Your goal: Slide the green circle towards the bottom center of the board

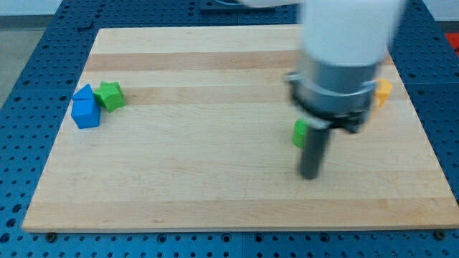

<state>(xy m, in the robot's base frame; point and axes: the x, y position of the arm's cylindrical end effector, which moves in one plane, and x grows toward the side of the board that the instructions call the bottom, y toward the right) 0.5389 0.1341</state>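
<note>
My tip (310, 174) rests on the worktop (179, 186) just right of and below the green circle (300, 133), half-hidden behind my rod; there are no fingers. Wrong side for pushing it toward bottom centre.

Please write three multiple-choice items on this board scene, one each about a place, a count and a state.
1. Where is the blue block?
A. the view's left
B. the view's right
C. bottom centre

2. How many green pieces show?
A. one
B. two
C. four

3. How does the green block by my tip show?
A. fully
B. partly hidden behind the rod
C. stacked on blue

Answers:
1 A, it sits near the left edge.
2 B, the green star beside the blue block, plus the green block by the rod.
3 B, the rod covers its right side.
</note>
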